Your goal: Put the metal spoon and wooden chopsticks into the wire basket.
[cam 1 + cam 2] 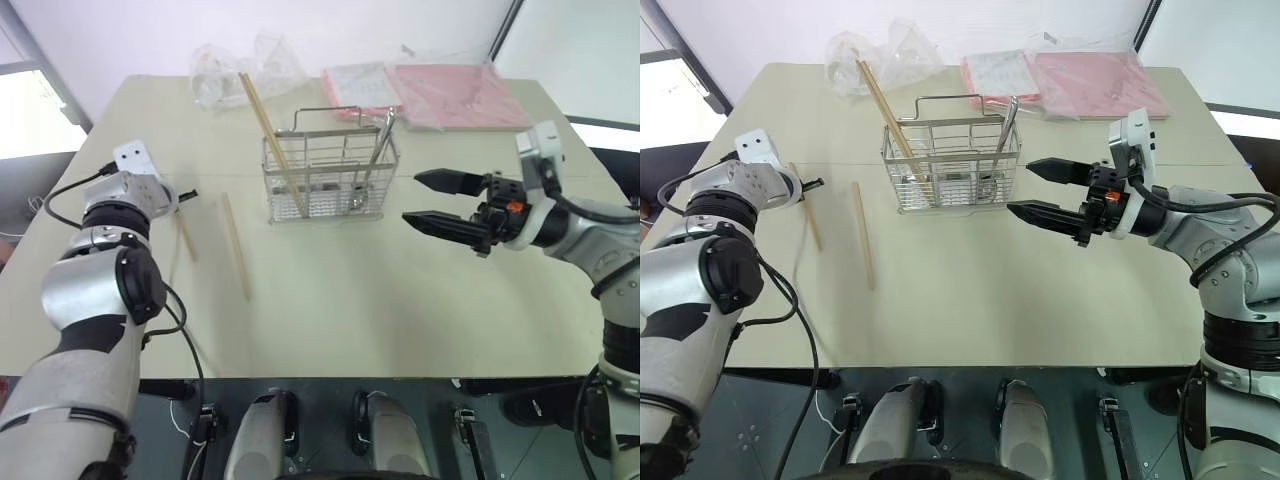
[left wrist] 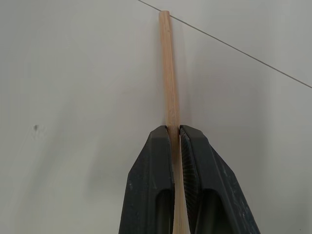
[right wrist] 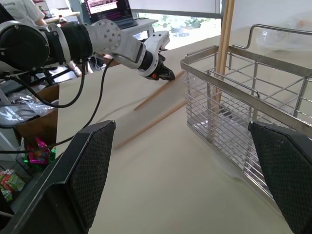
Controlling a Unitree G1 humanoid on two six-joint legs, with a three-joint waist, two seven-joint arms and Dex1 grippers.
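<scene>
The wire basket [image 1: 330, 168] stands mid-table. The metal spoon [image 1: 378, 145] is upright in its right end, and two wooden chopsticks lean out of its left end. Left of the basket, two more wooden chopsticks lie flat on the table, one [image 1: 236, 248] free and one [image 2: 168, 73] pinched between the fingers of my left gripper [image 1: 185, 194], low at the tabletop. The held stick still rests along the table. To the right of the basket, above the table, my right gripper [image 1: 412, 198] is open and holds nothing, pointing toward the basket.
Clear plastic bags [image 1: 232, 68] and pink packets [image 1: 445, 95] lie along the far edge of the beige table [image 1: 400, 310], behind the basket. In the right wrist view, a desk with a laptop [image 3: 109, 9] and clutter stand beyond the table's left side.
</scene>
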